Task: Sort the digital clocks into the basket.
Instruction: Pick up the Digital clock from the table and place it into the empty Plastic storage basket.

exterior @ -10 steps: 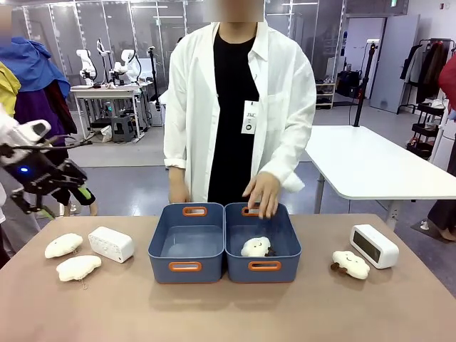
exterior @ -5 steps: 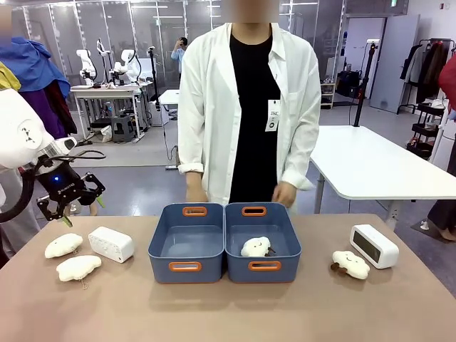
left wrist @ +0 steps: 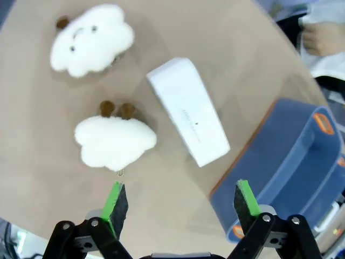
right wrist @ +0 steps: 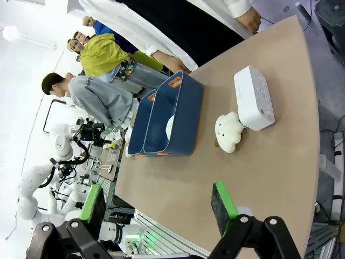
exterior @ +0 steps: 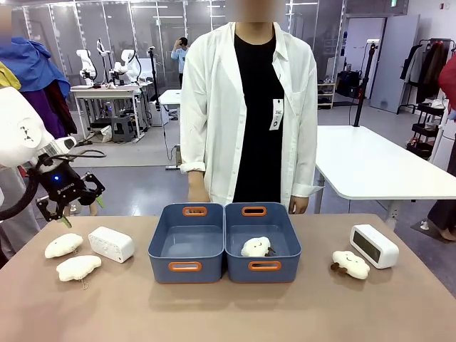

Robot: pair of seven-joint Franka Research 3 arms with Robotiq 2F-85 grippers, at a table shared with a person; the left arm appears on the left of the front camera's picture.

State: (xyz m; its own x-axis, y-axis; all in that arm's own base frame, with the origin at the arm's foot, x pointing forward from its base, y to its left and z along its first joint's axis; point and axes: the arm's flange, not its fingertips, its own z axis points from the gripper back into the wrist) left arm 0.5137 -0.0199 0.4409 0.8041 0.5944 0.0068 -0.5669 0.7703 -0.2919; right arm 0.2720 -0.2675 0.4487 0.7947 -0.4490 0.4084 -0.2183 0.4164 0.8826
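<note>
- Two clocks wait, neither sorted yet: one digital clock (exterior: 111, 244) lies on the counter (exterior: 214, 313) just left of the empty basket (exterior: 165, 262). The other clock (exterior: 374, 246) lies well right of it, past the twin bin (exterior: 286, 263) holding a plush toy (exterior: 255, 246).
- Left tool (left wrist: 180, 200) hovers wide and empty, left of that basket; right tool (right wrist: 158, 205) is equally wide and empty.
- Print on the nearer clock's casing is too small to read.
</note>
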